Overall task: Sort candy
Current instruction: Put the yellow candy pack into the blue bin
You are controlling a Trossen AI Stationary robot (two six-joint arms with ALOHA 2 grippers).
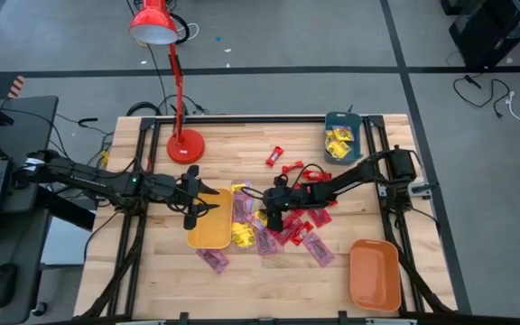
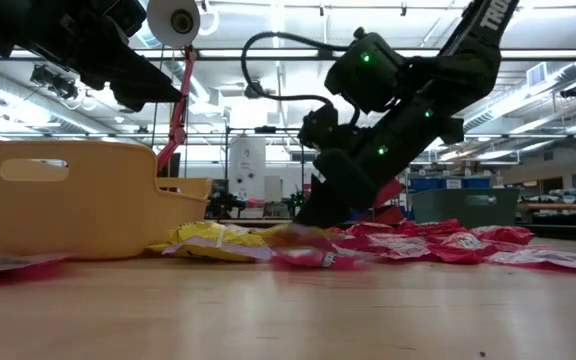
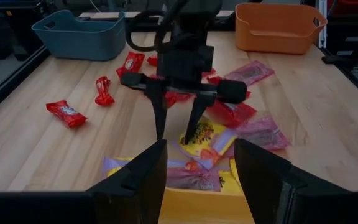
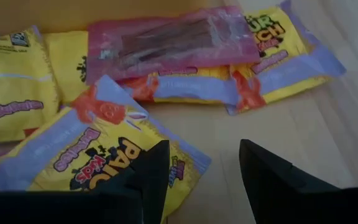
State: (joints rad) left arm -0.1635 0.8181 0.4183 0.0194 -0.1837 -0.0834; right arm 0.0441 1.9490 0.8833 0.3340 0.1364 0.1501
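High view: candy point(image 1: 278, 230) lying in a loose heap at table centre, red, yellow and pinkish packets, a few reds point(image 1: 276, 155) straying toward the teal tray point(image 1: 342, 135), which is holding yellow ones; more yellow resting against the yellow tray point(image 1: 209, 219). Right gripper point(image 1: 273, 209) sitting over the heap's edge, just beside the yellow tray. Left gripper point(image 1: 192, 194) hovering over that tray's far edge. Orange tray point(image 1: 374, 275) sitting apart at the near right corner; red lamp point(image 1: 174, 90) standing at the back. Low view: right gripper point(image 2: 313, 215) reaching down to the pile, tips hiding behind packets; yellow packet point(image 2: 213, 240) lying between tray point(image 2: 63, 210) and reds point(image 2: 438, 243). Left wrist view: left gripper point(image 3: 201, 168) showing fingers spread, nothing between; right gripper point(image 3: 176, 127) standing fingers parted, tips down on a yellow packet point(image 3: 199, 132). Right wrist view: right gripper point(image 4: 201, 180) showing fingers apart, bare wood between, one finger point(image 4: 148, 177) overlapping a yellow packet point(image 4: 92, 158); pink packet point(image 4: 173, 40) lying across other yellows.
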